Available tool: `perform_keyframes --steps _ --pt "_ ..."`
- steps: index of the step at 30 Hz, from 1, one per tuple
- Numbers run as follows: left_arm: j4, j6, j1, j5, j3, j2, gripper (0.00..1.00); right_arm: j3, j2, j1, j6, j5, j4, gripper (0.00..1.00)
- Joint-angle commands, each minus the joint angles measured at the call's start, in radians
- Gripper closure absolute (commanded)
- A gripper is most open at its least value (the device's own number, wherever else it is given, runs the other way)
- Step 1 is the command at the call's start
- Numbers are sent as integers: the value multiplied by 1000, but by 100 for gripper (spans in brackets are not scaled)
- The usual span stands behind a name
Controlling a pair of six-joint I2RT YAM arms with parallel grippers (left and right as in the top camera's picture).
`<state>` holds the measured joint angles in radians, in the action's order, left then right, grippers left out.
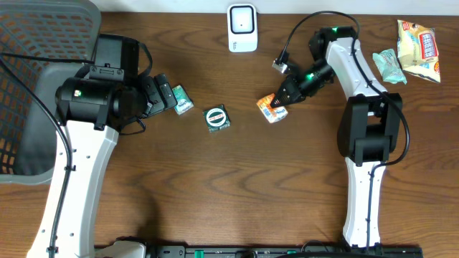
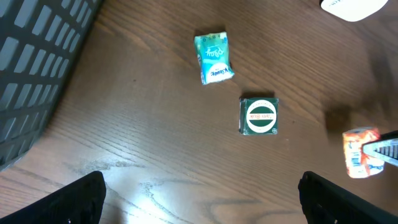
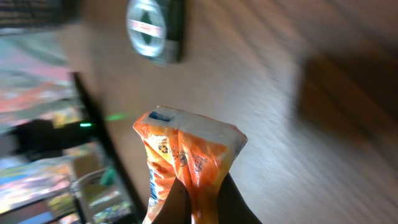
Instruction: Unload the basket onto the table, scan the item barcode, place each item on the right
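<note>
Now | right fingers [image 3: 239, 206] pinched shut on orange crinkly plastic snack packet [image 1: 270, 110] | white boxy barcode scanner [image 1: 242, 29] lies back-left of packet, apart | left fingers [image 2: 74, 202] wide, empty

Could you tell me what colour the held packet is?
The packet is orange and white; right wrist view.

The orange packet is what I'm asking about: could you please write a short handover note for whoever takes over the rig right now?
Right gripper: shut on the orange packet, which appears lifted off the table, short of the white scanner.
Left gripper: open, empty, near the small green packet; the green square box lies between the arms.
Done: packet picked up.
Left: present its barcode to the scanner; no scan evident yet.
</note>
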<state>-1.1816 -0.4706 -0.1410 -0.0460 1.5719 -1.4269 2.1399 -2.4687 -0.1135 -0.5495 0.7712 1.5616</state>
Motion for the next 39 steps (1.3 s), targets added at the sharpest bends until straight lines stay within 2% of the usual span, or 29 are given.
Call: perform_keyframes --steps 1,6,9,11,12,13,14,15,16,17,21,26,30,36,39 --pt "-4 6 2 10 10 5 2 -1 38 -24 206 -249 -47 99" --pt "-4 6 2 10 10 5 2 2 38 -24 296 -356 -70 99" --pt "-4 6 2 10 10 5 2 2 38 -29 295 -354 -65 99" --pt "-4 6 2 10 10 5 2 2 38 -37 295 -354 -65 95" --pt "-4 6 2 10 10 5 2 2 38 -43 295 -355 -66 72" --pt "-4 6 2 10 10 5 2 2 38 -46 295 -359 -66 59" --pt "-4 6 2 10 10 5 2 2 38 -51 295 -383 -71 29" --pt "-4 6 2 10 10 5 2 2 38 -53 296 -396 -75 12" --pt "-4 6 2 10 10 5 2 2 38 -57 302 -422 -79 2" --pt "-4 6 2 10 10 5 2 2 38 -61 336 -476 -89 1" --pt "-4 6 2 10 10 5 2 2 38 -64 399 -597 -99 4" --pt "-4 6 2 10 10 5 2 -11 38 -61 360 -597 -92 40" --pt "-4 6 2 10 10 5 2 -37 38 -63 341 -510 -92 46" --pt "-4 6 2 10 10 5 2 -112 38 -65 340 -481 -97 50" --pt "-4 6 2 10 10 5 2 -171 38 -65 348 -480 -147 68"
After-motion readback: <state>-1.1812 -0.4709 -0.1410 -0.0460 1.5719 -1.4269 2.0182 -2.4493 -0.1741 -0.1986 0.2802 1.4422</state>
